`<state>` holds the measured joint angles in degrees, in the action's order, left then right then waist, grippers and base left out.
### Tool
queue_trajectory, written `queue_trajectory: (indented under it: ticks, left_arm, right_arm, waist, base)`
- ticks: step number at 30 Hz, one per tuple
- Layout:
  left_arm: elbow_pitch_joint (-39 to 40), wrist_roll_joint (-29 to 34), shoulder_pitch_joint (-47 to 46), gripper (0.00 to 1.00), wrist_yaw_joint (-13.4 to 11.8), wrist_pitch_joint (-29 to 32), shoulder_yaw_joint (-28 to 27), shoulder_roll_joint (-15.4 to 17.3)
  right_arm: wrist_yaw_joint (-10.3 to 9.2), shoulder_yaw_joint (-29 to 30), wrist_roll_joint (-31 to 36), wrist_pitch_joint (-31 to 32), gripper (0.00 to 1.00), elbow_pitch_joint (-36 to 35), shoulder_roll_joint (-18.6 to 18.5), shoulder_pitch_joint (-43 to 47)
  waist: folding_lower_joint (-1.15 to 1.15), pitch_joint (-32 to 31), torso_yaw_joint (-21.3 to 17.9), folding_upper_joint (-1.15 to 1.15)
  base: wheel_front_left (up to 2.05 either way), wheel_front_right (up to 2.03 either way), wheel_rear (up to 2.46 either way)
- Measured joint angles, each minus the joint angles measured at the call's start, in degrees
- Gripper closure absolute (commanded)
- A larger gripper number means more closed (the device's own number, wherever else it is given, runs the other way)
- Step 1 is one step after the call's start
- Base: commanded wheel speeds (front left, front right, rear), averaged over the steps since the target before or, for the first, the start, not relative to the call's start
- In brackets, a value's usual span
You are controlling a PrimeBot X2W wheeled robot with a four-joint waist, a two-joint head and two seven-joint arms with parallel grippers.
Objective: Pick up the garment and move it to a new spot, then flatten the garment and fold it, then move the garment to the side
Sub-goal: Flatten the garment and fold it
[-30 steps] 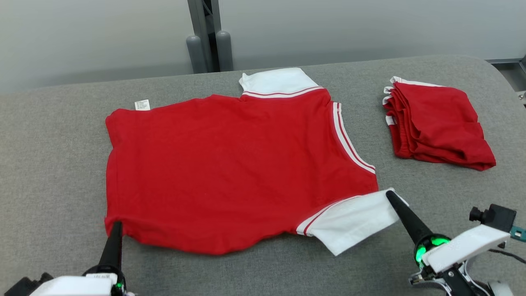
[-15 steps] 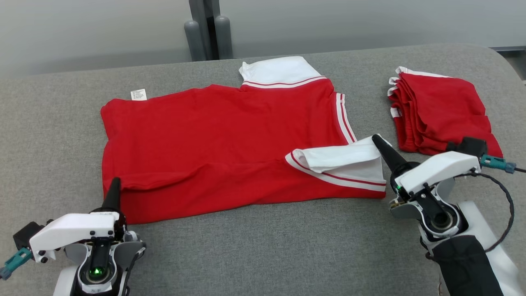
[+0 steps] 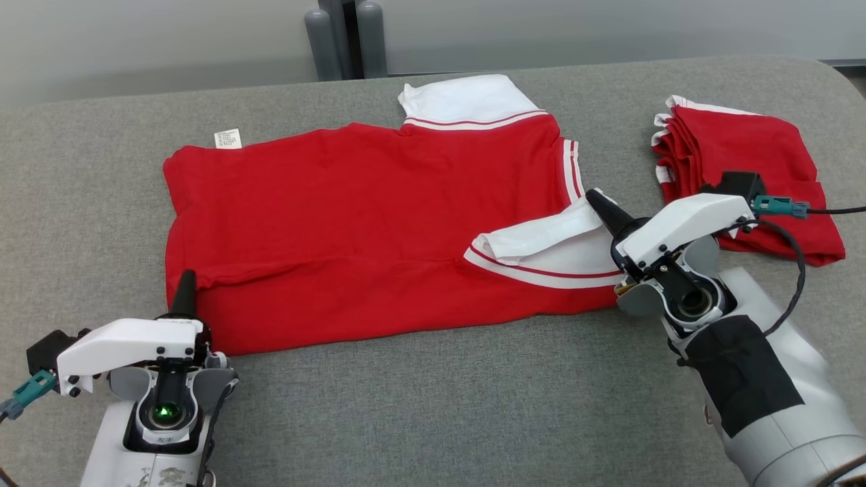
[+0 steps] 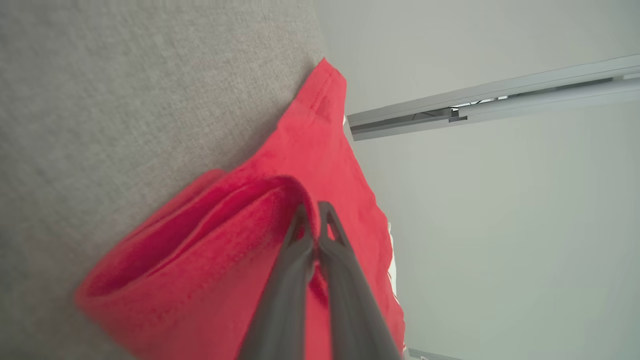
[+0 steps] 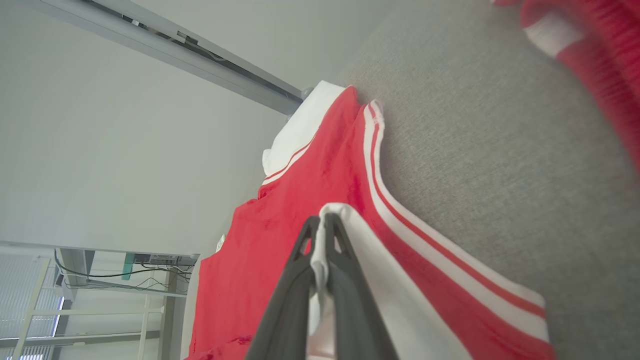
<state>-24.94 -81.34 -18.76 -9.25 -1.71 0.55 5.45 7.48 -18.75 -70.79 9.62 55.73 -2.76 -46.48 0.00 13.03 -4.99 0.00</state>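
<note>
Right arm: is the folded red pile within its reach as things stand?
Probably, but not freely: the right gripper is shut on the white sleeve and must let go first. The folded red pile lies close on its right, with nothing between them.

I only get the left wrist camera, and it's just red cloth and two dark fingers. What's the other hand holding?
Observer: The right gripper is shut on the white sleeve of the red shirt with white striped trim. That sleeve is folded in over the shirt's body.
Operator: Where on the shirt is my hand?
Observer: Your left gripper pinches the corner nearest the robot, on its left side.
Operator: Any more clothes around?
Observer: Yes, a folded pile of red garments sits apart from the shirt, on the right side of the grey fabric table.
</note>
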Motion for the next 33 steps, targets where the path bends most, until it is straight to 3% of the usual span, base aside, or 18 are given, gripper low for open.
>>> queue_trajectory:
  ticks: [1, 2, 3, 4, 19, 27, 33]
  left_arm:
    - [-0.5, 0.2, -0.4, 0.89, 0.3, -0.2, 0.2, 0.1]
    - [-1.1, 0.4, -0.7, 0.46, 0.7, -0.4, 0.4, 0.1]
    - [-1.5, 0.9, -0.9, 0.12, 1.1, -0.4, 0.6, 0.3]
    - [-2.0, 1.1, -1.2, 0.00, 1.3, -0.6, 0.8, 0.3]
    - [-1.7, 4.5, -1.4, 0.00, 4.6, -2.3, 2.8, 1.9]
    - [4.2, 10.1, 3.8, 0.00, 5.2, -5.1, 4.6, 5.4]
    - [9.6, 12.8, 10.9, 0.00, 3.8, -6.7, 5.2, 7.1]
  right_arm:
    - [0.00, -0.8, -0.7, -0.4, 0.58, 0.9, 0.0, -0.6]
    - [0.00, -1.6, -1.5, -0.7, 0.16, 1.7, 0.0, -1.2]
    - [0.00, -2.3, -2.2, -1.1, 0.00, 2.5, 0.0, -1.9]
    - [0.00, -2.9, -3.0, -1.4, 0.00, 3.2, 0.0, -2.5]
    - [0.00, -11.4, -13.0, -9.7, 0.00, 4.1, 0.0, -8.3]
    - [0.00, -16.3, -7.0, -19.4, 0.00, 0.6, -0.6, -8.7]
    - [0.00, -17.6, -2.7, -23.5, 0.00, -4.8, -3.6, -3.7]
  waist:
    - [0.00, 0.0, 0.1, 0.00]
    - [0.00, 0.1, 0.2, 0.00]
    - [0.00, 0.1, 0.3, 0.00]
    - [0.00, 0.1, 0.4, 0.00]
    - [0.00, -0.6, 0.7, 0.00]
    - [0.00, -1.8, 0.3, 0.00]
    - [0.00, -3.3, -0.5, 0.00]
  base:
    - [0.00, 0.00, 0.00]
    - [0.00, 0.00, 0.00]
    - [0.00, 0.00, 0.00]
    - [0.00, 0.00, 0.00]
    - [0.00, 0.00, 0.00]
    - [0.00, 0.00, 0.00]
    - [0.00, 0.00, 0.00]
